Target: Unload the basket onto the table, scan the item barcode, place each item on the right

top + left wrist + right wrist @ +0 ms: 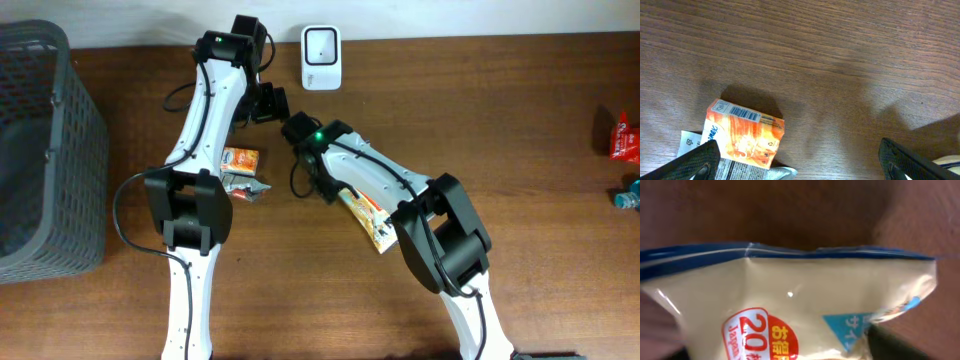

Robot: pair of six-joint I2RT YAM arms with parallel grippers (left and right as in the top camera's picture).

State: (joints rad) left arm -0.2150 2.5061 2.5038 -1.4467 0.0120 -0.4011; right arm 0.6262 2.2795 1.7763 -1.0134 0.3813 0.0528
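A cream snack bag (368,218) with a blue edge is under my right arm. In the right wrist view the bag (790,295) fills the frame, showing a red round "20" label. My right gripper (330,188) (785,352) grips it; only one dark finger (890,345) shows, beside the bag's corner. The white scanner (320,57) stands at the table's back edge. My left gripper (268,103) (802,167) is open and empty above bare wood, with an orange box (745,132) near its left finger (700,162).
The orange box (240,158) with a barcode rests on a crumpled silver packet (246,187) between the arms. A grey mesh basket (40,150) fills the left side. A red packet (622,135) and a teal item (628,196) lie at the right edge.
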